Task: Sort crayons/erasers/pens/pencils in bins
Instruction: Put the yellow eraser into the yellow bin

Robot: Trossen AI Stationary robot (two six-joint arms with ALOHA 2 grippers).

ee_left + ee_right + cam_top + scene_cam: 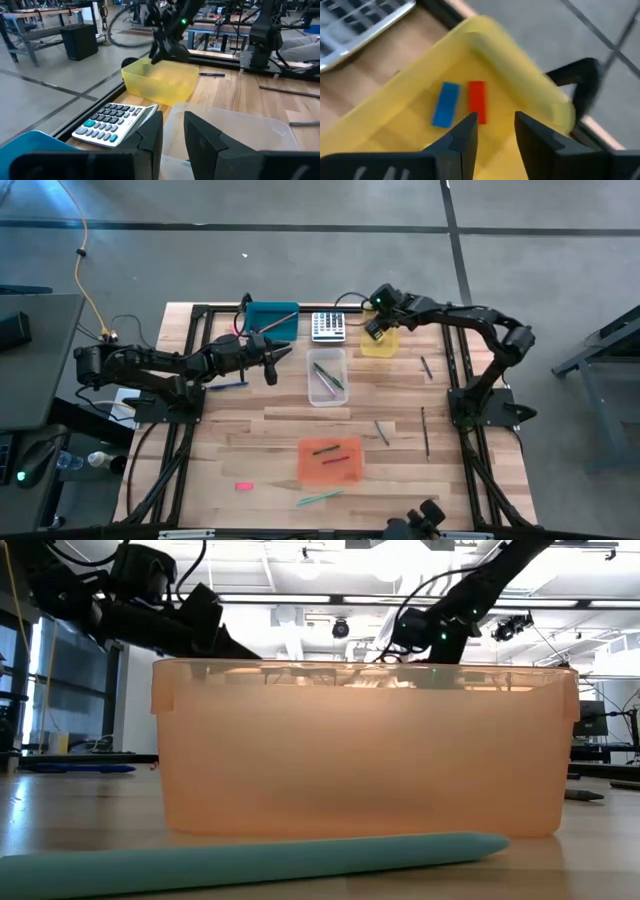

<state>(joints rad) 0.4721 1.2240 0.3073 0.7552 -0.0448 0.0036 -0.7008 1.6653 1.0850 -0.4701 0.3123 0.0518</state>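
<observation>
from above, a pale wooden counter [270, 465] stands on a grey floor crossed by dark lines. along its far edge sit the teal bin [271, 318], a calculator [328, 327] and the yellow bin [380, 342]; the clear bin [327, 377] is at the middle and the orange bin [331, 460] nearer the front, with loose sticks scattered around and a pink eraser [243, 485] near the front left. the left pincer [272, 364] hangs between the teal and clear bins; the right pincer [377, 330] is over the yellow bin.

at counter height the orange bin's wall [365, 747] fills the picture, a teal stick [250, 860] lying just before it, with a workshop ceiling behind.

the left wrist shows what the others do not: its fingers [202, 142] stand slightly apart with nothing between them, above the clear bin's rim.

the right wrist alone looks inside the yellow bin: a blue eraser [445, 104] and a red eraser [477, 101] lie side by side on its floor, just beyond the spread, empty fingers [532, 132].
</observation>
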